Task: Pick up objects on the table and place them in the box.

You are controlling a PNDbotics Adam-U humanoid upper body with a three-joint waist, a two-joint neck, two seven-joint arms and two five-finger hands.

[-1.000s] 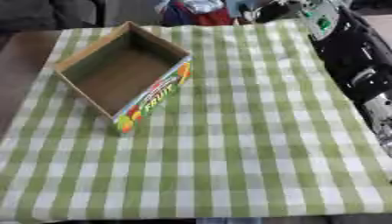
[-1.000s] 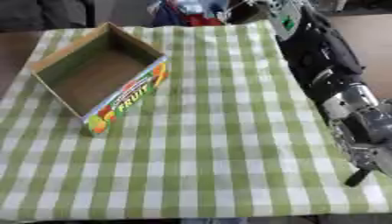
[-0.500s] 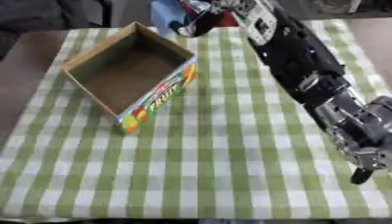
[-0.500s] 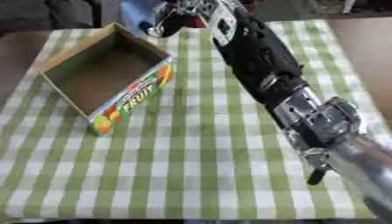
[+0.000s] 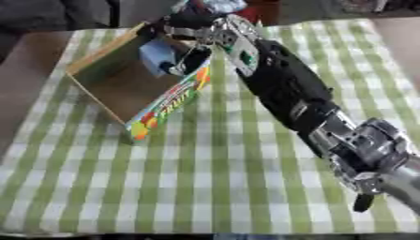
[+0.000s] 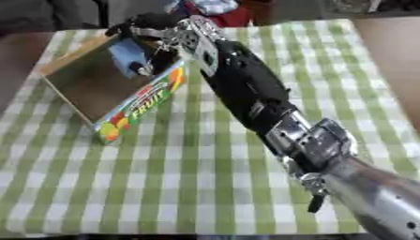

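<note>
Reaching far across the table (image 5: 205, 187), my right arm (image 5: 287, 93) comes in from the lower right corner and stretches diagonally up to the box (image 5: 123, 89). My right hand (image 5: 190, 29) is over the far end of the box, above its open top. Its fingers are spread open, letting go of a light blue object (image 5: 156, 56), which is below the hand, in the inside of the box. I cannot make out what this object is; I see only a pale blue, roughly blocky shape. Whether it already touches the bottom of the box, I cannot tell.

The box is cardboard, brown inside, and it lies at an angle on the upper left part of the table. Its long outer wall, facing toward the middle of the table, carries a colourful print (image 6: 139, 105) with fruit pictures and letters in red, yellow and green. The near corner of the box points toward me.

A green and white checked cloth (image 6: 164, 187) covers the table. Beside the cloth, on the left side, a brown surface (image 5: 25, 61) shows.

Beyond the far edge of the table I see something red and something pale (image 6: 215, 6), but they are too blurred to name.

My left hand shows in neither view.
</note>
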